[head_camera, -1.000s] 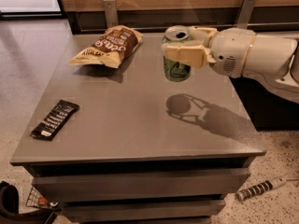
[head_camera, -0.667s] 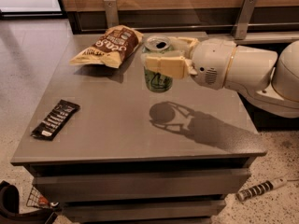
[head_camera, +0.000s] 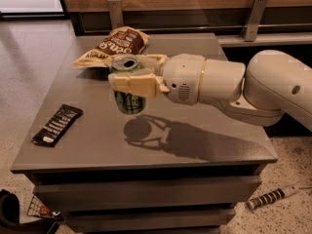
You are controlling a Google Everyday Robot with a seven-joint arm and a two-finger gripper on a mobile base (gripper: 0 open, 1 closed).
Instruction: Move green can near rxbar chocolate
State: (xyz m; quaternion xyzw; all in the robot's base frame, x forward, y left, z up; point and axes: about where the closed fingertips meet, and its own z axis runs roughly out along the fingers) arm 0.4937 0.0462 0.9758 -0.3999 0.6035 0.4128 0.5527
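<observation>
My gripper (head_camera: 127,76) is shut on the green can (head_camera: 128,99), an olive-green can with a silver top and a pale logo. It holds the can upright in the air above the middle of the grey table (head_camera: 204,140); the can's shadow lies below it on the tabletop. The rxbar chocolate (head_camera: 57,125), a flat black wrapper with white lettering, lies near the table's front left edge, to the left of and below the can. The cream fingers (head_camera: 134,85) cover the can's upper half.
A crinkled brown-and-tan chip bag (head_camera: 113,46) lies at the back of the table, just behind the can. My white arm (head_camera: 243,89) reaches in from the right. A striped tool (head_camera: 271,197) lies on the floor at the lower right.
My gripper has carried the green can leftward and toward the table's front, away from the back right. The can's shadow has moved with it. The rxbar and chip bag have not moved.
</observation>
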